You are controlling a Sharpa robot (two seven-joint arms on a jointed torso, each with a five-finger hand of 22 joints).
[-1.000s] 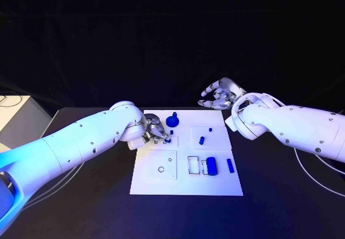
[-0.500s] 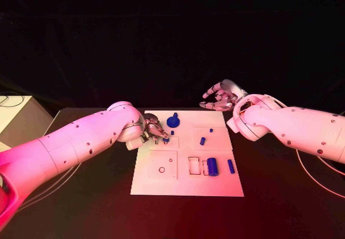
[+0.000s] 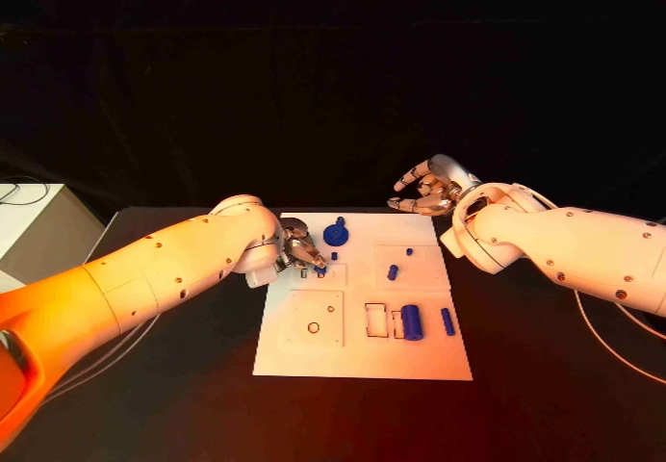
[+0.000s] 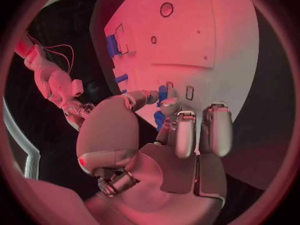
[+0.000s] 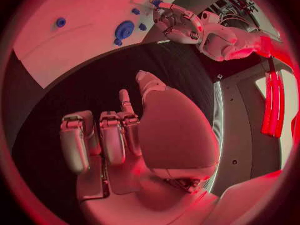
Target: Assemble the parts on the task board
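Observation:
The white task board point(image 3: 361, 354) lies in the middle of the black table. My left hand point(image 3: 298, 248) hovers low over its far left part and pinches a small blue part point(image 4: 162, 92) between thumb and a finger. A round blue part point(image 3: 335, 233) stands just beyond the hand, and a tiny blue peg point(image 3: 333, 256) beside it. Two small blue pieces point(image 3: 392, 272) sit at the board's far right. A blue cylinder point(image 3: 411, 320) and a blue bar point(image 3: 447, 321) lie at its near right. My right hand point(image 3: 427, 191) hangs above the far right corner, fingers apart, holding nothing.
A white box point(image 3: 31, 226) stands at the table's left edge. A white rectangular frame point(image 3: 374, 320) and a small ring hole point(image 3: 314, 327) mark the board's near half. Bare black table point(image 3: 166, 385) lies around the board on all sides.
My right hand has sunk slightly toward the board's far right corner. My left hand keeps its pinch in the same place.

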